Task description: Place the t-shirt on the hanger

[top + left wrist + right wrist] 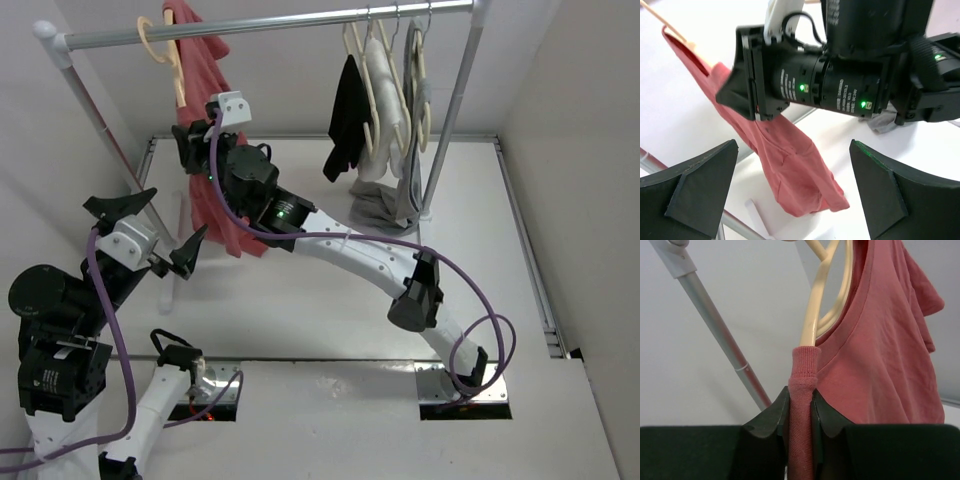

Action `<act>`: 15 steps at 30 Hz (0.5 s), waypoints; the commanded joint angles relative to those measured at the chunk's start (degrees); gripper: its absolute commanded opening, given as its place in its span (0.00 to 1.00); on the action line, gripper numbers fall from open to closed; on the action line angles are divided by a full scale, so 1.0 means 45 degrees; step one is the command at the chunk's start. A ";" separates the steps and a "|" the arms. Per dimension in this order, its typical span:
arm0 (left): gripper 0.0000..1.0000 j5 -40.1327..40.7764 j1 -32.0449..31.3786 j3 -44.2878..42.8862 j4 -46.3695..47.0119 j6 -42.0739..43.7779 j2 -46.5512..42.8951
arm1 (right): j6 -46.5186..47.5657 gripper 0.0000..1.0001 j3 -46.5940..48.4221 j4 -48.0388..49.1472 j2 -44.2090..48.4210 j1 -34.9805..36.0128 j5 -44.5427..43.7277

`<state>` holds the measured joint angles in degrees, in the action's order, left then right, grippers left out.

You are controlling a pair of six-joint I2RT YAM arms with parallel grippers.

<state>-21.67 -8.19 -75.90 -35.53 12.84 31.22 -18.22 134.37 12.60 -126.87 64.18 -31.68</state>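
R hand (800,407) pinching t-shirt (880,365) collar rib, bunched over end of one hanger (815,305) arm. Hanger hooked on rail (270,25), shirt draped from it, hanging lopsided. L hand (795,195) spread wide, empty, just beside shirt. Step: seating shoulder on hanger arm, prob. halfway. Next: draw fabric along arm w/o unhooking hanger; L hand could steady.

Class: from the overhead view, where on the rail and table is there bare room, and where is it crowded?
Free: the rail between the t-shirt and the black garment; the table between the right arm and the side wall. Crowded: around the t-shirt, pinched by the right gripper; around the cream hangers.
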 commanded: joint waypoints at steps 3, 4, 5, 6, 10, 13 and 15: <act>1.00 0.0460 -0.0076 0.0167 0.0278 -0.0158 -0.0044 | -0.0461 0.00 0.0921 0.0989 -0.0575 0.0150 0.0436; 1.00 0.0460 -0.0076 0.0167 0.0278 -0.0158 -0.0044 | -0.0695 0.00 0.0922 0.0989 -0.0576 0.0151 0.0651; 1.00 0.0460 -0.0076 0.0167 0.0278 -0.0158 -0.0044 | -0.0814 0.00 0.0806 0.0989 -0.0577 0.0151 0.0886; 1.00 0.0460 -0.0076 0.0167 0.0278 -0.0158 -0.0044 | -0.0815 0.00 0.0805 0.0989 -0.0577 0.0151 0.1487; 1.00 0.0460 -0.0076 0.0401 0.0395 -0.0158 -0.0160 | -0.1263 0.00 0.0512 0.1262 -0.0577 0.0151 0.2859; 1.00 0.0460 -0.0076 0.0538 0.0511 -0.0274 -0.0277 | -0.1401 0.00 0.0241 0.1380 -0.0460 0.0151 0.2394; 1.00 0.0460 -0.0076 0.0654 0.0512 -0.0275 -0.0278 | -0.1401 0.13 -0.0150 0.1671 -0.0207 0.0151 0.2139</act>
<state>-20.05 -8.19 -73.49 -35.44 12.80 30.87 -23.83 135.22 15.44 -129.12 64.38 -23.53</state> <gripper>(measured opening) 0.995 0.162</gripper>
